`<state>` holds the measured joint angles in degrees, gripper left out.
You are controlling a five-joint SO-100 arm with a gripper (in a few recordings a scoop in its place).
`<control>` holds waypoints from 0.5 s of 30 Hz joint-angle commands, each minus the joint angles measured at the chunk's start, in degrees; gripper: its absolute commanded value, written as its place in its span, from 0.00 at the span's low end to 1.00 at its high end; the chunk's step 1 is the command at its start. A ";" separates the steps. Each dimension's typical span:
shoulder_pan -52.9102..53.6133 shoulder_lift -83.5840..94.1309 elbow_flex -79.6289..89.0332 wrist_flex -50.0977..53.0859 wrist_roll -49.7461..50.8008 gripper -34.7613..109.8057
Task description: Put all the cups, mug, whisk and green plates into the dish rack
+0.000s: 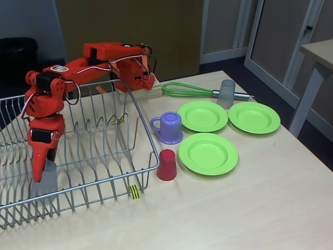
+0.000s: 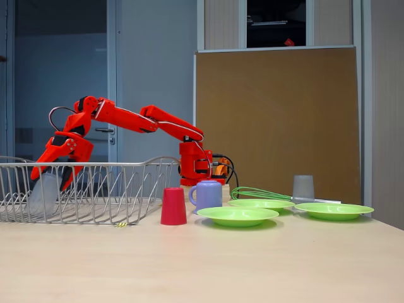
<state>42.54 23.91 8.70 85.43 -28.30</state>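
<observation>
My red gripper (image 1: 41, 171) reaches down into the near left corner of the silver wire dish rack (image 1: 148, 138), opening around a translucent grey cup (image 1: 46, 182) that sits tilted inside it. In a fixed view the gripper (image 2: 49, 178) has that cup (image 2: 43, 193) between its fingers behind the rack's wires (image 2: 101, 165). On the table stand a red cup (image 1: 166, 165), a purple mug (image 1: 170, 127) and a second grey cup (image 1: 227, 94). The green whisk (image 1: 182, 89) lies behind three green plates (image 1: 202, 115) (image 1: 254, 117) (image 1: 207, 153).
The arm's base (image 1: 136, 78) stands behind the rack's far right corner. A yellow-black tag (image 1: 135, 191) marks the rack's front. Bare tabletop (image 1: 234, 208) stretches in front of the plates. Another table's leg (image 1: 304, 99) stands at the right.
</observation>
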 commanded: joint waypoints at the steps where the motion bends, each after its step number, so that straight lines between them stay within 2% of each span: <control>1: 1.23 1.49 -0.70 0.53 -1.58 0.50; 15: 2.46 5.36 -0.79 0.97 -2.20 0.50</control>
<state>43.95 23.91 8.70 85.69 -29.36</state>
